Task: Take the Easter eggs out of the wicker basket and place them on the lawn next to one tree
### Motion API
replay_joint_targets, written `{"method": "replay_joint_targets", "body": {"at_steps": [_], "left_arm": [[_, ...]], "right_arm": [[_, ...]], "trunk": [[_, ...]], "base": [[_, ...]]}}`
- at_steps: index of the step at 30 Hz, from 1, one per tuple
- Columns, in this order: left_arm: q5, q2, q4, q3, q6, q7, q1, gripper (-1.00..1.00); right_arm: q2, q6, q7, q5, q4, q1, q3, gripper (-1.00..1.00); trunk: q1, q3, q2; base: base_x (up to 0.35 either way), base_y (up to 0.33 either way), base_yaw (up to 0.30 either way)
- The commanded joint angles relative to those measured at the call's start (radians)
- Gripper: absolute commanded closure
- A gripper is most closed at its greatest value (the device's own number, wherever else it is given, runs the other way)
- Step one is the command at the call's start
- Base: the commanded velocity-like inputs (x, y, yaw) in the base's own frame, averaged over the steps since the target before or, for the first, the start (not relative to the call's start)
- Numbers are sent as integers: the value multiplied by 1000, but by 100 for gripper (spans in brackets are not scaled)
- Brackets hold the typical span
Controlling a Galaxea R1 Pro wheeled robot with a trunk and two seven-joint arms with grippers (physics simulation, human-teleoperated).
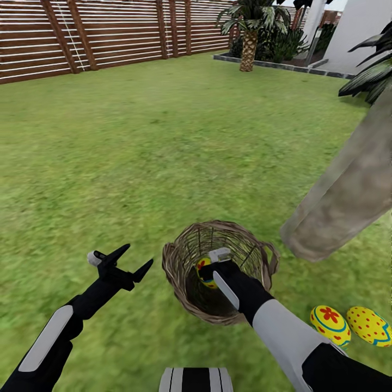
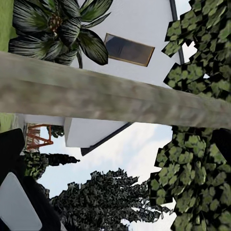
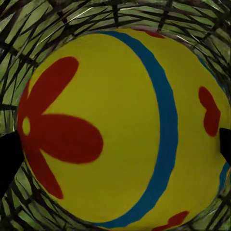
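**Last egg in the basket**

Your right hand (image 1: 209,270) is down inside the round brown wicker basket (image 1: 179,269), fingers either side of the yellow flower-painted egg (image 3: 120,130); whether they grip, I cannot tell. Two painted eggs (image 1: 330,325) lie at four o'clock by the grey-beige trunk (image 1: 348,190). Your left hand (image 1: 130,260) hangs spread, empty.

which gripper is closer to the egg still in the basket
Right. The right gripper is down inside the wicker basket, its fingertips on either side of the egg. The left gripper hovers open outside the basket, over the lawn.

One egg (image 1: 203,270) sits in the wicker basket (image 1: 179,267); two eggs (image 1: 330,325) lie beside the tree (image 1: 348,190).
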State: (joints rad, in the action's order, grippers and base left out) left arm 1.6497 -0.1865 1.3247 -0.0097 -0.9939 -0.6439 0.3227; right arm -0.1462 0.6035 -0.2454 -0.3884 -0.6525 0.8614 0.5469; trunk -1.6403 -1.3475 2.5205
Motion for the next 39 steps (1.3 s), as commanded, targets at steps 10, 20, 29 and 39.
{"method": "replay_joint_targets", "body": {"at_steps": [10,20,29,39], "left_arm": [[1,1,-2,-2,-3,-3,1,-100],[1,1,-2,-2,-3,-3,1,-100],[1,0,-2,-2,-3,-3,1,-100],[0,1,-2,-3,-3,-3,1,-100]], "right_arm": [[25,5,-6,-12,-51,1,5,100],[24,7,-6,-14,-52,1,4,100],[25,7,-6,-14,-52,1,4,100],[25,89,-6,-13,-88,1,6,100]], "trunk": [[5,38,-2],[9,77,-4],[13,112,-7],[18,150,-9]], "base": [[-4,0,0],[0,0,0],[0,0,0],[-17,0,0]]}}
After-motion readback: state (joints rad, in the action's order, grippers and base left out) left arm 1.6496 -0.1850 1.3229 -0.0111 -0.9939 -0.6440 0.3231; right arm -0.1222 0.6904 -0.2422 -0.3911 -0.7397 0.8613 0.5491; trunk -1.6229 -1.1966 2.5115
